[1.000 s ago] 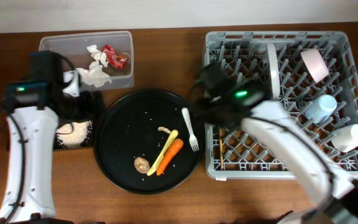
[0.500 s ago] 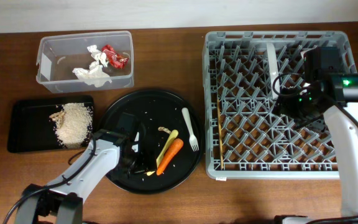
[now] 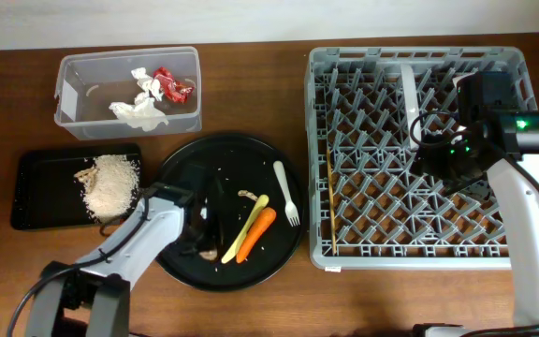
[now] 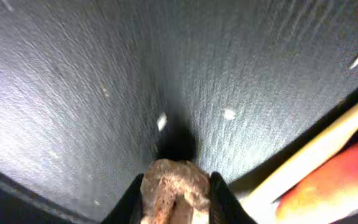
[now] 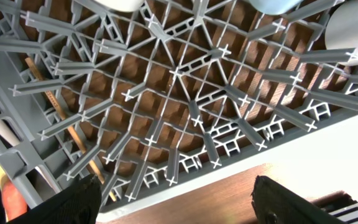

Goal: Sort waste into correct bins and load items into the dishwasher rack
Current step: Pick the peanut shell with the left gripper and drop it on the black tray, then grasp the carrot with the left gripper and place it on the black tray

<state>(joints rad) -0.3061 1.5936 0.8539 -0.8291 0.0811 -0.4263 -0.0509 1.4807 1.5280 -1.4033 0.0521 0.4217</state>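
Brown lump [image 4: 174, 186] clamped in left gripper [image 4: 176, 198]; right gripper [image 5: 179, 200] spread wide above rack [image 5: 179, 81]

— A kitchen, this?
— Looks more like a robotics lab staged as one. A cabled left arm [image 3: 129, 241] and right arm [image 3: 531, 225] stand at a brown wooden bench [image 3: 251, 65] by a plain pale wall [image 3: 157, 19], and the grey dishwasher rack [image 3: 372, 217] sits straight on the bench, a clear plastic tub [image 3: 90, 105] there too.

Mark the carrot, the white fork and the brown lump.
carrot [image 3: 256, 234]: overhead view, middle of its body.
white fork [image 3: 283, 187]: overhead view, handle.
brown lump [image 4: 169, 185]: left wrist view, upper face.
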